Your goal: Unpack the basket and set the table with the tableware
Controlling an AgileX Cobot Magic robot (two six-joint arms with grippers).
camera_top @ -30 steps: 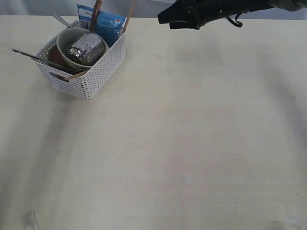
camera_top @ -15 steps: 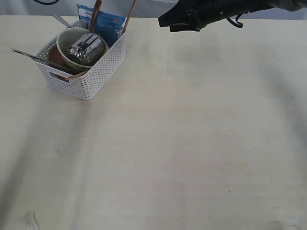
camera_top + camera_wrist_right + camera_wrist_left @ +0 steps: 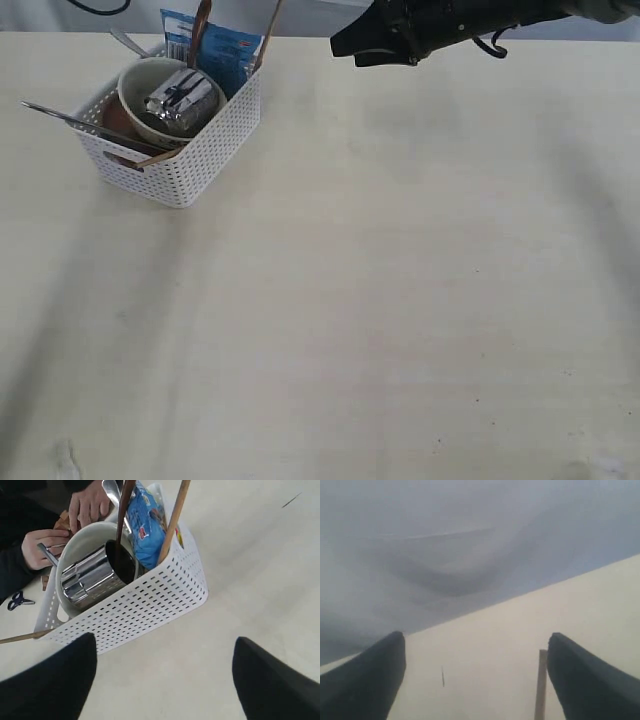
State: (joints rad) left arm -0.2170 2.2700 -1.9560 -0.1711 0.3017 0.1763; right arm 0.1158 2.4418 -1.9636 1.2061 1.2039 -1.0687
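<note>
Two grippers, left gripper and right gripper, stand wide apart, empty. The basket sits full in the upper left; best approach straight down onto the steel cup, clear of the chopsticks.

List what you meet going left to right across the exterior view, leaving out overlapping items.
steel utensil handle → steel cup → wooden chopstick → right gripper
</note>
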